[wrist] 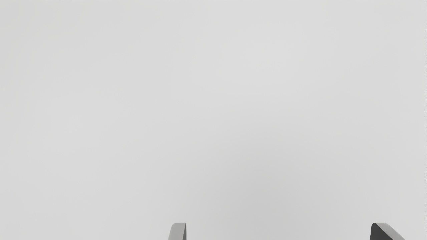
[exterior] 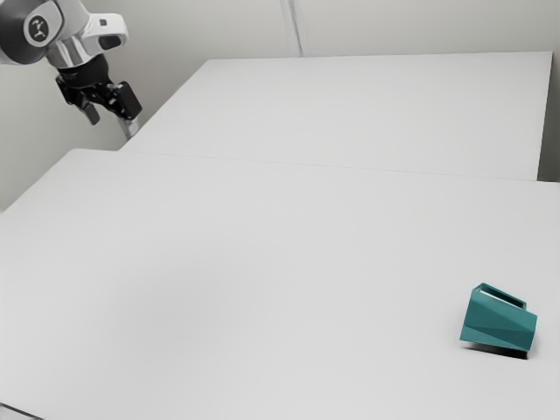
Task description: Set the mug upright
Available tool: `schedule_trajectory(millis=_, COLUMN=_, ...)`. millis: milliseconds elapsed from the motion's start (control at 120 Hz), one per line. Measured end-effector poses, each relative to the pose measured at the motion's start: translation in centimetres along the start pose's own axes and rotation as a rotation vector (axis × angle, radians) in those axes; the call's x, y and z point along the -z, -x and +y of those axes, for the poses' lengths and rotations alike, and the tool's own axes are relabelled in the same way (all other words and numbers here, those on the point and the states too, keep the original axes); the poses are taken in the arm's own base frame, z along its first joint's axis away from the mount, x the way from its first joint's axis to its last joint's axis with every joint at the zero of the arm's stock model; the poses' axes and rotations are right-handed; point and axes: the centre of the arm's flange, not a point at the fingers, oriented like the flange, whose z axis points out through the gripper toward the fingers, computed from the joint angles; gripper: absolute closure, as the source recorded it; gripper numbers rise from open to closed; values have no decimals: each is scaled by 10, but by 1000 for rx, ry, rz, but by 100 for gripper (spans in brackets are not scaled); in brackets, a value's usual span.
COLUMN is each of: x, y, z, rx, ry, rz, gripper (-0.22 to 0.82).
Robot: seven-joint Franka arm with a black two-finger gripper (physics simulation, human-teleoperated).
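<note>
The largest thing in the exterior view is the white desk point(exterior: 262, 262), a broad, smooth top whose far edge slopes gently down toward the exterior view's right, with a corner at the far end on the exterior view's left. Past that far edge lies a second white surface point(exterior: 376, 114), flat and pale, and behind it stands a light grey wall point(exterior: 245, 26) with a thin vertical seam. The arm point(exterior: 70, 35), white and grey, comes in at the exterior view's upper left. At its end the black tool point(exterior: 112, 122) hangs near the desk's far corner on the exterior view's left, well apart from the mug point(exterior: 497, 322). The tool is spread: in the wrist view its two fingers point(wrist: 177, 233) stand wide apart, with nothing between them but a pale surface and a soft, darker patch of shade. The mug is teal with flat facets, and it lies on its side on the desk, toward the exterior view's right and well in from the desk's far edge. Its body is broader at the end toward the exterior view's left and narrower at the other. The handle point(exterior: 514, 299) is uppermost, a squared loop along the body. A thin dark shadow point(exterior: 506, 353) runs along the mug's underside.
</note>
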Motion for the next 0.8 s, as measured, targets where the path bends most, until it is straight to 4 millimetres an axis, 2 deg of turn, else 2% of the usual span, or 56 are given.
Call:
schedule_trajectory(millis=283, x=4, y=-3, z=4, rx=-1, ry=2, rz=24, gripper=0)
schedule_trajectory(millis=383, x=-5, y=-7, z=14, rx=-10, ry=25, rz=14, gripper=0)
schedule_trajectory(millis=467, x=-30, y=-17, z=36, rx=-24, ry=93, rz=-19, gripper=0)
schedule_trajectory(millis=525, x=-57, y=-23, z=62, rx=-46, ry=130, rz=-50, gripper=0)
schedule_trajectory(millis=650, x=-100, y=-36, z=122, rx=-55, ry=275, rz=-100, gripper=0)
schedule_trajectory(millis=800, x=-146, y=-49, z=175, rx=-9, ry=429, rz=-153, gripper=0)
